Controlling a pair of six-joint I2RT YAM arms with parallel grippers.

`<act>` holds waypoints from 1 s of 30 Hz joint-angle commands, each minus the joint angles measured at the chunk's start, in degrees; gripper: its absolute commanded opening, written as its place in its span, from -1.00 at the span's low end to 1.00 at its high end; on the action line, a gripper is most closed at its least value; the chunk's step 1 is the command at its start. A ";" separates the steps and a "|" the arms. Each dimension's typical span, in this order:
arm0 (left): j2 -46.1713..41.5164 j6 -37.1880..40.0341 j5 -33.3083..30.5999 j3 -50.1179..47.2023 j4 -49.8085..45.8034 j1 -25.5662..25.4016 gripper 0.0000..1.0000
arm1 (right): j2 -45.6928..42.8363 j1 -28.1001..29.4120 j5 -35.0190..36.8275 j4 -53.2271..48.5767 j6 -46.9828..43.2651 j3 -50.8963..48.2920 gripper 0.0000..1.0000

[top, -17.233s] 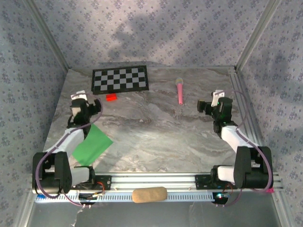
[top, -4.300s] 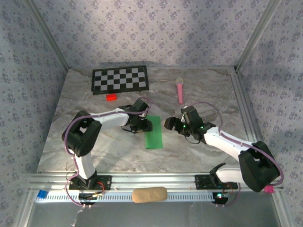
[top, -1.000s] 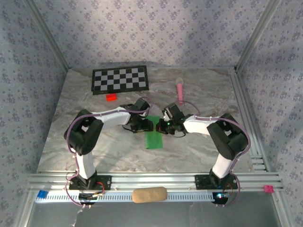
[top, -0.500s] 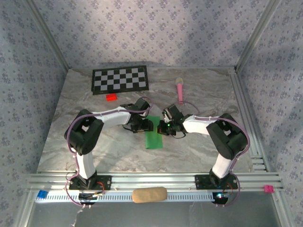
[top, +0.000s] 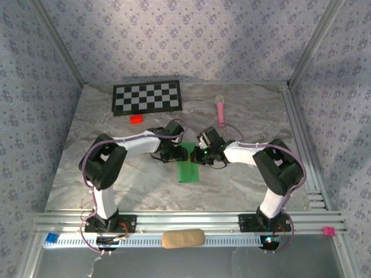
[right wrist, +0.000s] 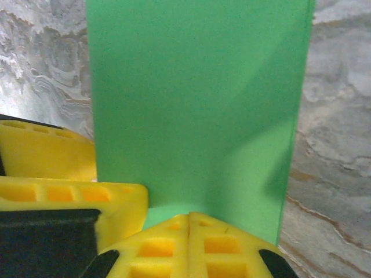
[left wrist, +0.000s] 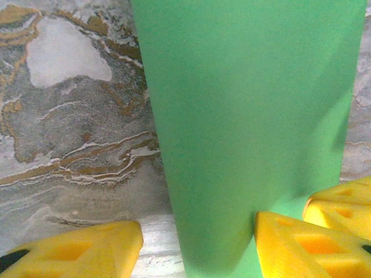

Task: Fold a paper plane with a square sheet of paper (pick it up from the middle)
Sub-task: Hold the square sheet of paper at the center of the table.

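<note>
The square sheet of paper [top: 188,171] lies folded into a narrow green strip at the middle of the marble table. Both grippers meet over its middle. My left gripper [top: 178,153] is open and low over the strip [left wrist: 249,116]. One yellow finger [left wrist: 75,252] rests on the table beside the paper and the other finger [left wrist: 301,246] sits on the green surface. My right gripper [right wrist: 190,240] is shut, its joined tips pressed down on the paper [right wrist: 197,98] with nothing between them. In the top view it [top: 198,154] sits just right of the left one.
A black-and-white checkerboard [top: 146,97] lies at the back left with a small red block [top: 136,119] in front of it. A pink microphone-shaped toy [top: 221,110] lies at the back right. A tan oblong object [top: 182,238] sits on the front rail.
Over the last second the arms barely move. Before that the right gripper came in to the strip's middle. In the earliest frame the paper lay flat at the front left.
</note>
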 commanded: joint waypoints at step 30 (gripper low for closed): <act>-16.85 -8.13 8.09 -11.72 19.00 2.46 -0.35 | 5.66 -3.38 -0.81 -14.77 -15.07 4.44 -1.00</act>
